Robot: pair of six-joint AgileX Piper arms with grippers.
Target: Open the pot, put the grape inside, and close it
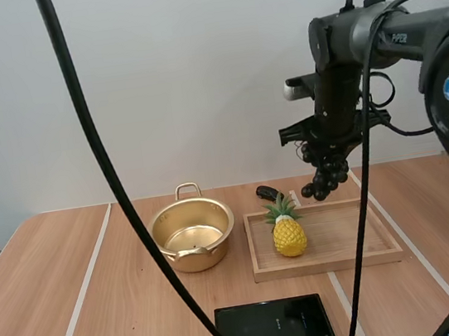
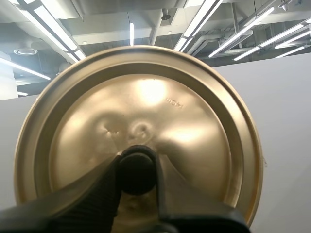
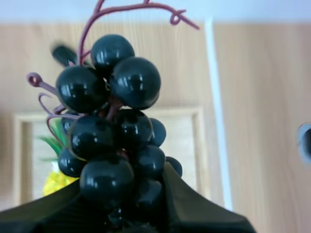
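The gold pot [image 1: 192, 236] stands open and lidless on the table, left of the wooden tray [image 1: 327, 240]. My right gripper [image 1: 319, 153] hangs high above the tray's back edge, shut on a bunch of dark grapes [image 1: 328, 175] that dangles below it. In the right wrist view the grapes [image 3: 112, 126] are pinched between the two black fingers [image 3: 194, 204], with the tray beneath. In the left wrist view my left gripper [image 2: 137, 171] is shut on the black knob [image 2: 136, 170] of the gold lid [image 2: 141, 131], held up in the air.
A toy pineapple [image 1: 287, 228] lies in the tray's left part. A small dark object [image 1: 267, 193] sits behind the tray. A black phone-like slab [image 1: 273, 327] lies near the table's front edge. White lines run along the tabletop.
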